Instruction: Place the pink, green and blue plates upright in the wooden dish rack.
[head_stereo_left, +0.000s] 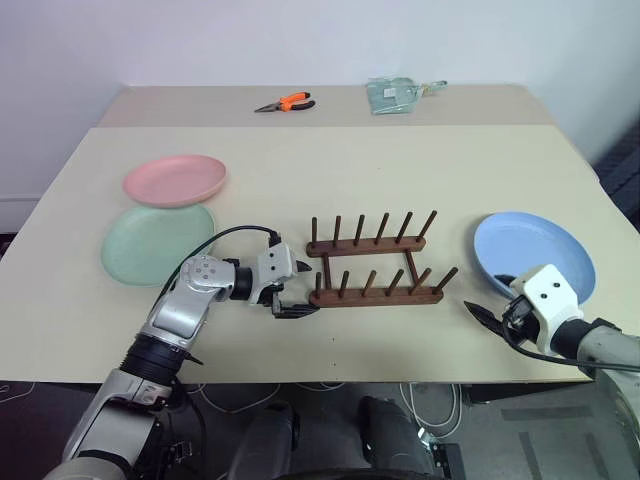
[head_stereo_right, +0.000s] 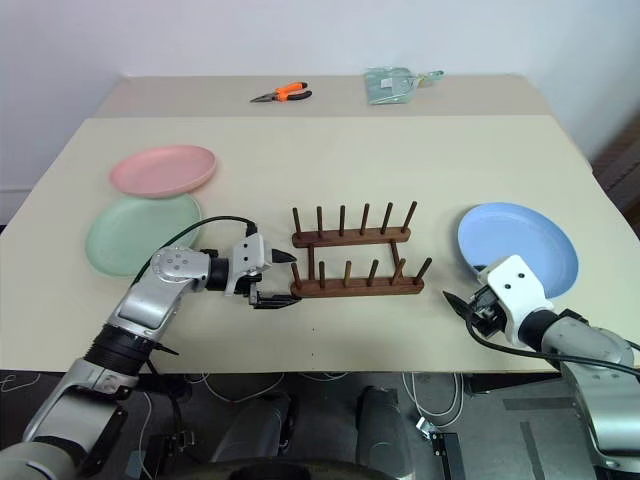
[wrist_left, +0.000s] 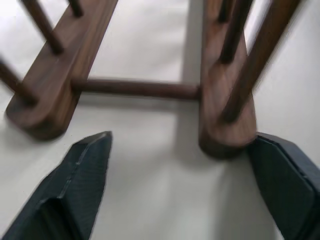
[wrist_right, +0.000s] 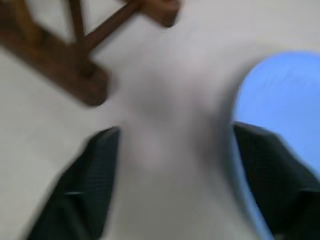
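Lying flat: beige table (head_stereo_left: 400, 180) | orange pliers (head_stereo_left: 286, 102) | clear packet

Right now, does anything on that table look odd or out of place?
Only the orange-handled pliers and a clear packet at the far edge, unrelated to dishes. The plates lie flat and undamaged; the wooden rack stands upright, empty.

Pink plate (head_stereo_left: 175, 180) flat at upper left, overlapping green plate (head_stereo_left: 158, 242) just below. Blue plate (head_stereo_left: 533, 252) flat at right. Dark wooden rack (head_stereo_left: 375, 263) standing empty at centre, pegs upright.
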